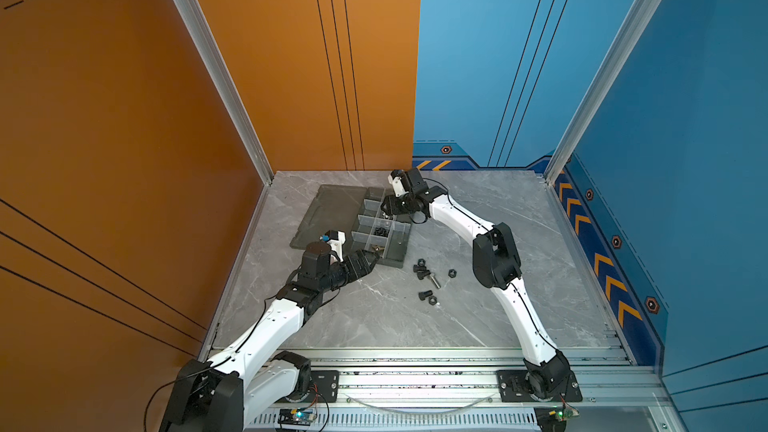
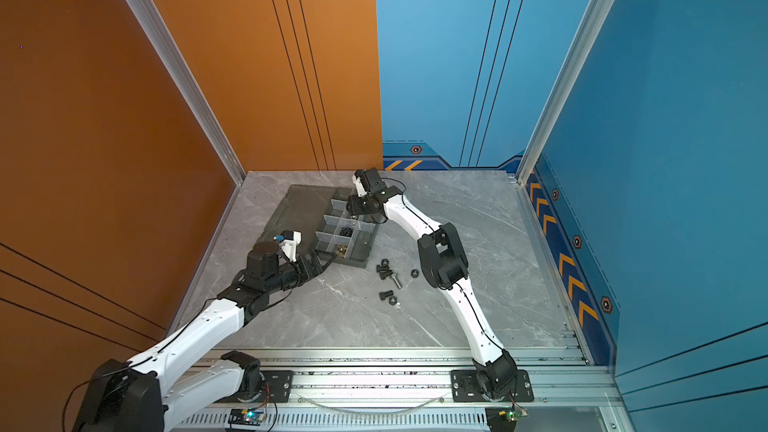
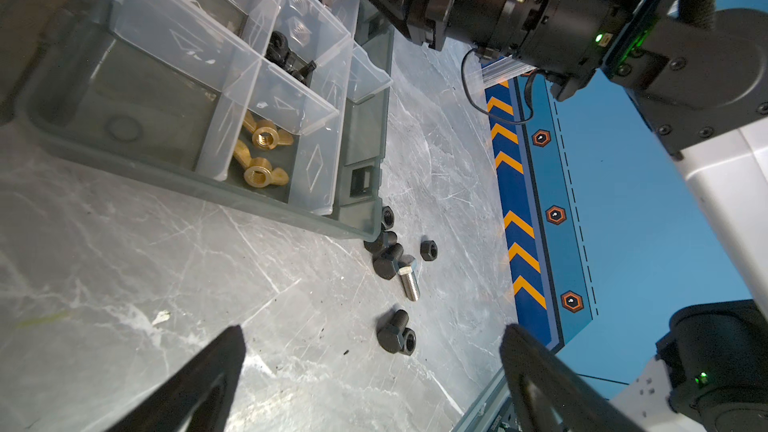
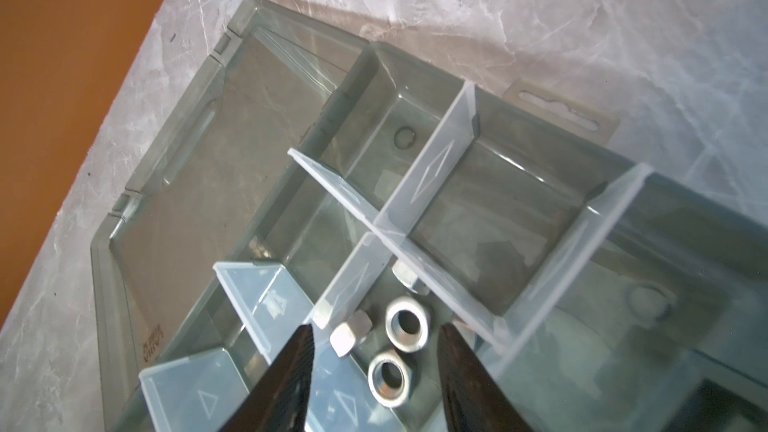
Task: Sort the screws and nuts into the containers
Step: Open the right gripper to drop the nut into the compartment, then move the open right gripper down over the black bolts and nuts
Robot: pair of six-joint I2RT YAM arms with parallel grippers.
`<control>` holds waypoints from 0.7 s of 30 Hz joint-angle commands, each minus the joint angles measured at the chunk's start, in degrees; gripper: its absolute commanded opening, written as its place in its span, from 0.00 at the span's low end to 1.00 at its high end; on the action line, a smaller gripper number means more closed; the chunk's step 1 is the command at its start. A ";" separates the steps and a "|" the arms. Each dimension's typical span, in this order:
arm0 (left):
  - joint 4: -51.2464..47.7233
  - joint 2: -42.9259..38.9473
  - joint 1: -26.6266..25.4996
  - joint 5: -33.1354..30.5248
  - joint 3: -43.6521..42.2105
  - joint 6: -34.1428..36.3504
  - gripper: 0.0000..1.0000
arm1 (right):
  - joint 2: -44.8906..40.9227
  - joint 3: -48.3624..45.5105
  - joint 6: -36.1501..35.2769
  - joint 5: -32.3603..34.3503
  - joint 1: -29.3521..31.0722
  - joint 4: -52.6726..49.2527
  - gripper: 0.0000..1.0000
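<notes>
The dark grey tray (image 1: 388,263) of containers lies open on the marble table, also seen in a top view as the tray (image 2: 353,263). My right gripper (image 4: 377,328) hovers open over a far cell, gripping nothing; silver nuts (image 4: 405,328) lie in that cell beneath it. Brass winged nuts (image 3: 266,137) fill a near cell, and black pieces (image 3: 286,56) sit in the cell behind. My left gripper (image 3: 373,328) is wide open and empty by the tray's near left corner. On the table lie a silver screw (image 3: 409,282), black screws (image 3: 386,263) and black nuts (image 3: 428,249).
The tray's flat lid (image 1: 332,209) lies open to the left of the cells. The orange wall (image 1: 124,160) stands close behind the left arm. The loose hardware (image 1: 428,280) sits just right of the tray's near corner, between both arms.
</notes>
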 commanded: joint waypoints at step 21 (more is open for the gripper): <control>2.57 2.21 -0.27 -0.06 0.02 -0.10 0.98 | -37.80 -40.62 -9.69 2.47 -1.34 -11.21 0.54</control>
